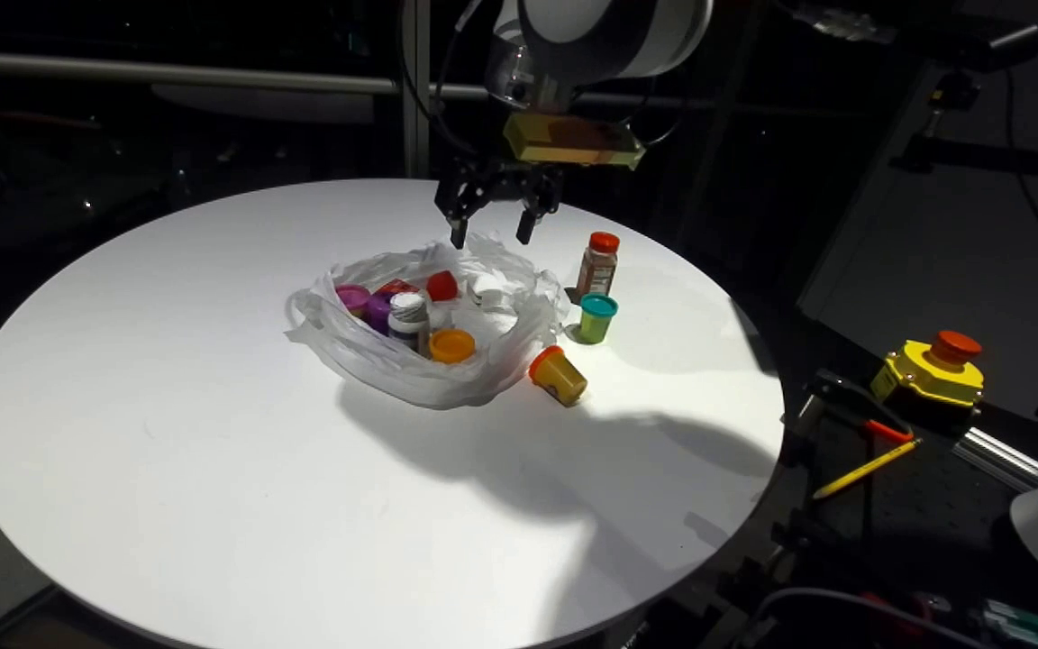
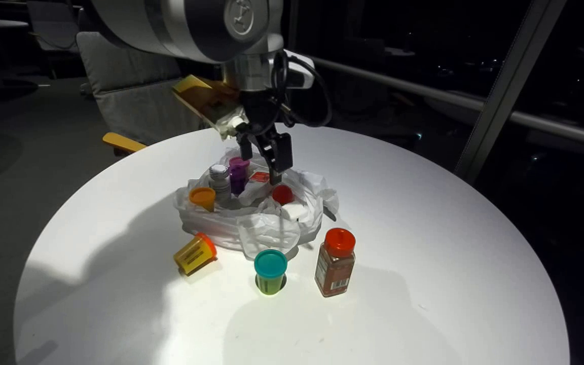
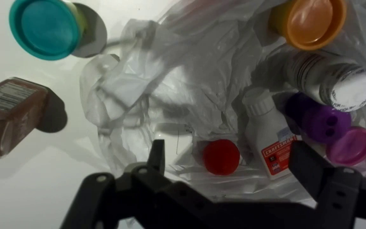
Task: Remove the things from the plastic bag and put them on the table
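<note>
Pincer [image 1: 492, 233]: in an exterior view it hangs above the far side of the plastic bag [image 1: 429, 389], jaws spread wide, nothing held!
Bench [image 1: 240, 469]: red-capped jar [image 1: 596, 275] and teal-lidded tub [image 1: 596, 323] standing, yellow tub [image 1: 559, 377] tipped on its side, all out beside the bag.
Yellow pencil [image 1: 866, 469]: off the bench, and only this angle has it.
Barcode [image 2: 340, 284]: in an exterior view the jar shows us this, and here alone a grey chair [image 2: 130, 88] stands behind.
Red round top [image 3: 221, 157]: wrist view now, inside the bag, lined up between the jaws; how far below, I cannot tell. I'd bet on light, stiff, slick: pinch it square across its sides.
White bottle [image 3: 267, 135]: in the bag too, and only here can we read CRAFTSMAN on it. Probably stiff and smooth; take it across its middle, clear of the bag's soft film, which could snag.
</note>
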